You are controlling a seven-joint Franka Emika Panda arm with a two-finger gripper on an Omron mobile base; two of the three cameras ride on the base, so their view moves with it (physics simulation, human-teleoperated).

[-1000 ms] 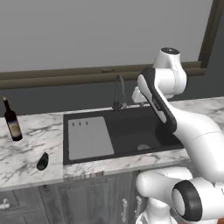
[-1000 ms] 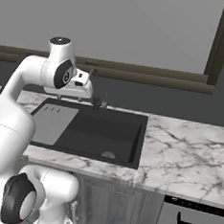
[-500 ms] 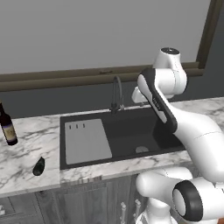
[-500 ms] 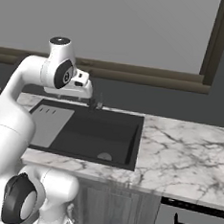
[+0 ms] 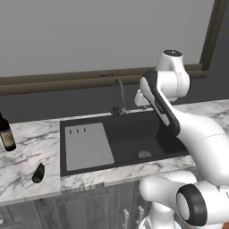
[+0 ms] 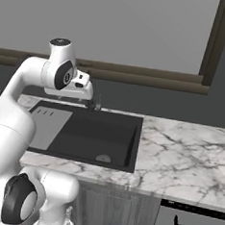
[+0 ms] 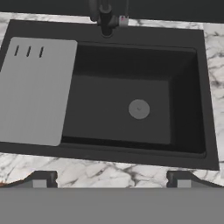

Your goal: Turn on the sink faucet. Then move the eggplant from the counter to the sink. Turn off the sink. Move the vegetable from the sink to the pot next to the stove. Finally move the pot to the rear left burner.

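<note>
The black sink [image 7: 199,100] lies below my gripper [image 7: 111,179], whose fingertips [image 7: 41,179] stand far apart with nothing between them. The dark faucet [image 7: 105,19] rises at the basin's back edge, also seen as a curved faucet [image 5: 118,96] just left of my hand [image 5: 142,99]. The dark eggplant [image 5: 38,173] lies on the marble counter left of the sink, near the front edge. The hand hovers high over the sink, apart from faucet and eggplant. The pot and stove are out of view.
A grey draining board [image 7: 35,87] covers the sink's left part; a round drain [image 7: 138,109] sits in the basin floor. A dark bottle [image 5: 5,132] stands at the far left. Marble counter [image 6: 178,154] stretches right of the sink.
The whole picture has slid a little to the left, so the base has driven slightly right. The arm keeps its pose above the sink and the gripper stays open.
</note>
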